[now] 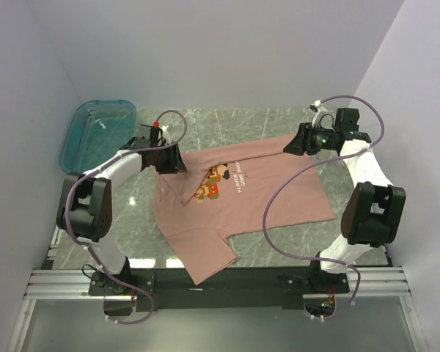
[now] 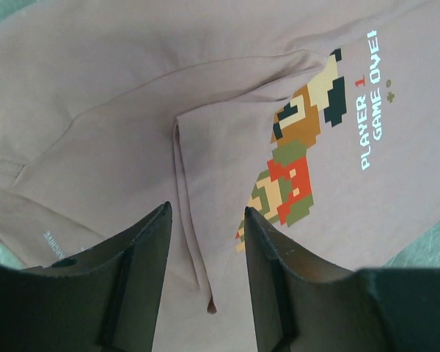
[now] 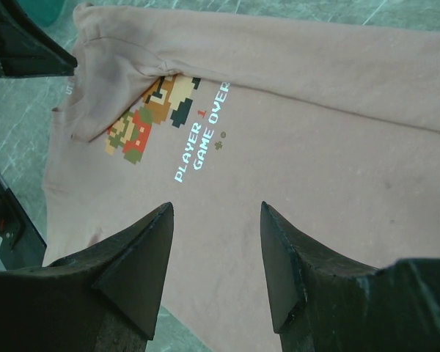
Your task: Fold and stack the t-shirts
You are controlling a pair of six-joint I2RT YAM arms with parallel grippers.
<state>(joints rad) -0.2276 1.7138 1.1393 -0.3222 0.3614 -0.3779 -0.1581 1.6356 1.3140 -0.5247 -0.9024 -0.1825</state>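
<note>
While left claw (image 2: 207, 213) and right claw (image 3: 216, 209) hover half-open, empty, pink t-shirt (image 1: 242, 198) lies spread at table (image 1: 279, 121) centre, reaching its near edge. Soft, light, limp; likely best pinched at hem corners.

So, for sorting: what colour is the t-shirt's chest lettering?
White lettering, red numeral; left wrist view.

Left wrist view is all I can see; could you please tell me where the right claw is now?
Observer: The right claw hovers over the far right corner of the t-shirt, open, gripping nothing.
Operator: Thank you. Is anything else on the table?
Observer: A teal tray sits at the table's far left corner, apart from the t-shirt.
Operator: Does the t-shirt lie fully on the table?
Observer: No, its near end overhangs the table's near edge.
</note>
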